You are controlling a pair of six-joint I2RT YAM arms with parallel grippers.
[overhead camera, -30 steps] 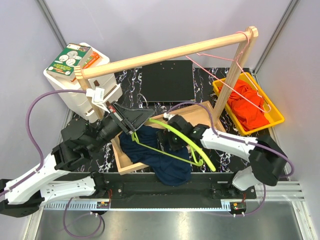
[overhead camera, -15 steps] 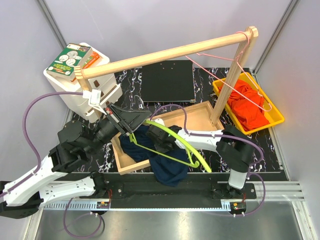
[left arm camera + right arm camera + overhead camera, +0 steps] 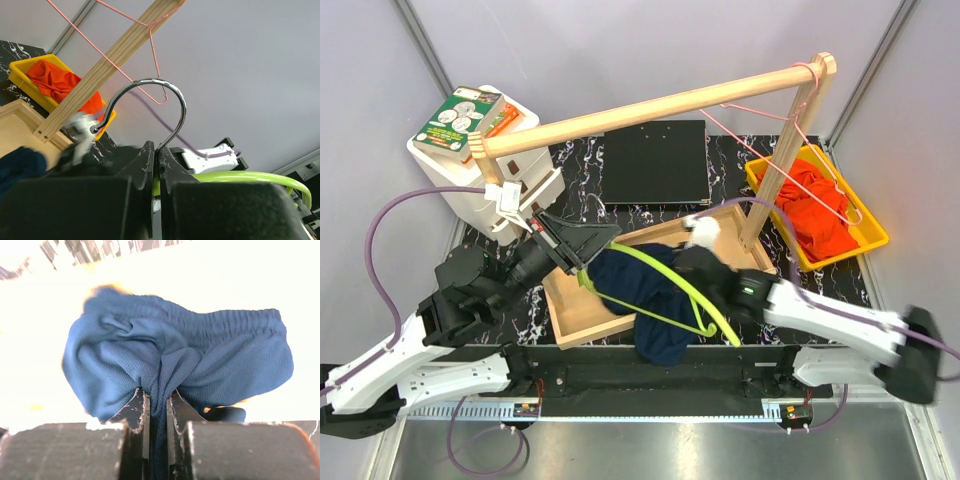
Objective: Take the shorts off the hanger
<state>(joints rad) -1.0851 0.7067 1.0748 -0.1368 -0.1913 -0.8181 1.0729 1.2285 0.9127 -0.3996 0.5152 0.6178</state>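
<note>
left gripper (image 3: 156, 150) is clamped on the hanger (image 3: 260, 176) by its hook (image 3: 184, 107), and right gripper (image 3: 156, 397) is pinching a fold of the navy shorts (image 3: 640, 290). They're bunched over the tray (image 3: 582, 305), spilling past its near edge, with bare wood to their left. The rack post (image 3: 775, 180) stands tight by the tray's far-right corner. Orange shorts (image 3: 815, 205) are in the bin (image 3: 873, 235).

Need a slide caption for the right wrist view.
Right tool shut on a bunched fold of the navy shorts.

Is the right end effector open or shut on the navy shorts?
Shut. The right end effector pinches a fold of the navy shorts between its jaws.
</note>
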